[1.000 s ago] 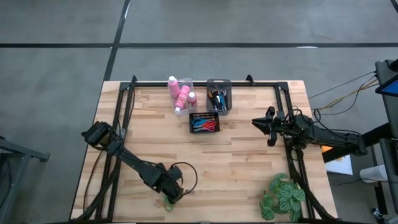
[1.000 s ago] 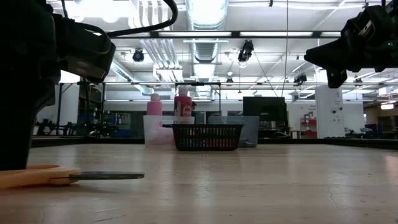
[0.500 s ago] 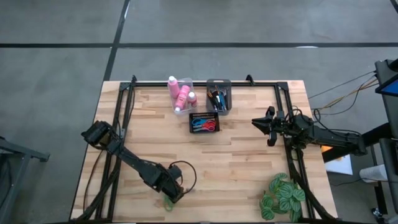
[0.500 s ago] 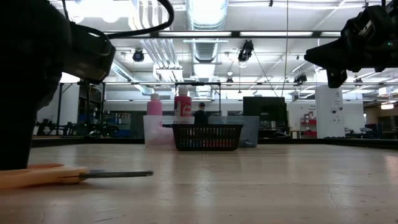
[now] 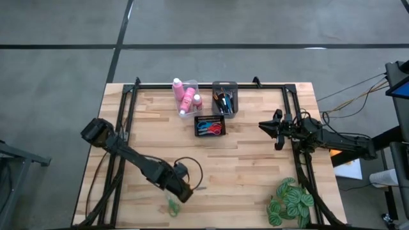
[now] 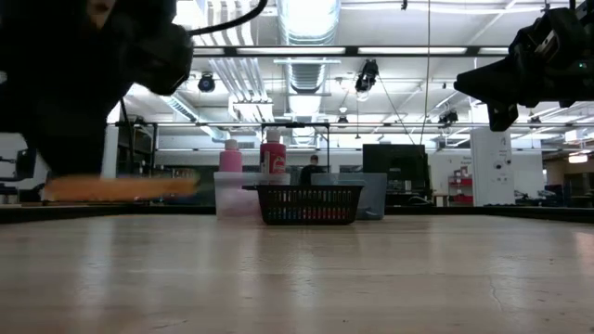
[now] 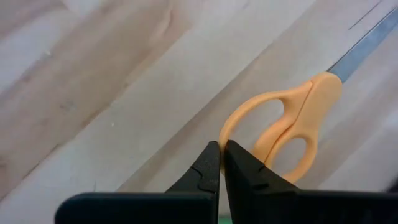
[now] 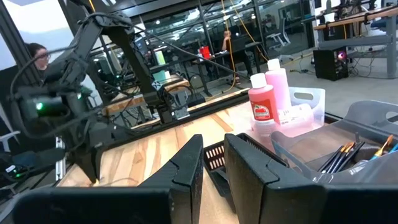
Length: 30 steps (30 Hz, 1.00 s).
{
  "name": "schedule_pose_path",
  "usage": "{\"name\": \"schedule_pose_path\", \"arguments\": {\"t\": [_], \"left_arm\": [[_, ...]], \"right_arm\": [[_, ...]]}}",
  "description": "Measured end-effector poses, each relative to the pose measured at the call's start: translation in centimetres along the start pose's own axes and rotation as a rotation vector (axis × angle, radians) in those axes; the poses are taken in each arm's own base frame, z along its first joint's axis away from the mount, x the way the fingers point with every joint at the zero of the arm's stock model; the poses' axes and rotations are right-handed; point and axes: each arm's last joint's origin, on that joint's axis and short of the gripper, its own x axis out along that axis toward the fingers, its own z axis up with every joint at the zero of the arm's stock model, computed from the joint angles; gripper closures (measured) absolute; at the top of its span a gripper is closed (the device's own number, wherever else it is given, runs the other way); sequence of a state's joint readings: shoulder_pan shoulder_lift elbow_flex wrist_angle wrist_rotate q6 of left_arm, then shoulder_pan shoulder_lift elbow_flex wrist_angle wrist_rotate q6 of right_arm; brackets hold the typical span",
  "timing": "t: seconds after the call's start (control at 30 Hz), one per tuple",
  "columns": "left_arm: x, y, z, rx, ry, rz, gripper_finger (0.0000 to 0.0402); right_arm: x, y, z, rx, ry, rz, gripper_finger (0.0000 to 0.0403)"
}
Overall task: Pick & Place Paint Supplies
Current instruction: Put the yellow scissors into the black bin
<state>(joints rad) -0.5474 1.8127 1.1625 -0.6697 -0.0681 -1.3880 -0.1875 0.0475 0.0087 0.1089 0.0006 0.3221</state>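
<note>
The left gripper (image 7: 221, 163) is clenched on the orange scissors (image 7: 283, 130) by a handle loop, held above the table (image 5: 255, 166). Beyond them, the black basket (image 5: 210, 126) holds more scissors, the clear bin (image 5: 188, 97) pink bottles (image 5: 186, 98), and the grey bin (image 5: 225, 98) paintbrushes (image 5: 223, 101). To the basket's right, the right gripper (image 5: 263, 126) hangs empty, jaws slightly parted.

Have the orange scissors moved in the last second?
Yes. The left gripper, shut on the orange scissors, has lifted them off the table; in the low view they now sit level with the black basket.
</note>
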Motion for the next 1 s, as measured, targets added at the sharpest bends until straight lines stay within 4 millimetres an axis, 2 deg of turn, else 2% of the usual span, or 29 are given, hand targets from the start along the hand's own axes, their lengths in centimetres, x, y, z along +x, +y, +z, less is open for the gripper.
{"name": "schedule_pose_path", "arguments": {"t": [0.27, 0.67, 0.83, 1.0], "left_arm": [[-4.0, 1.2, 3.3, 0.049, -0.051, -0.068, 0.0392], [-9.9, 6.4, 9.5, 0.216, -0.158, -0.061, 0.0391], [-10.6, 8.7, 12.0, 0.243, -0.169, -0.021, 0.0391], [-10.7, 10.2, 14.0, 0.234, -0.185, -0.020, 0.0391]], "right_arm": [[0.0, 0.0, 0.0, 0.000, 0.001, 0.000, 0.0338], [0.0, 0.0, 0.0, 0.000, 0.000, 0.000, 0.0338], [0.0, 0.0, 0.0, 0.000, 0.001, 0.000, 0.0338], [0.0, 0.0, 0.0, 0.000, 0.001, 0.000, 0.0338]]}}
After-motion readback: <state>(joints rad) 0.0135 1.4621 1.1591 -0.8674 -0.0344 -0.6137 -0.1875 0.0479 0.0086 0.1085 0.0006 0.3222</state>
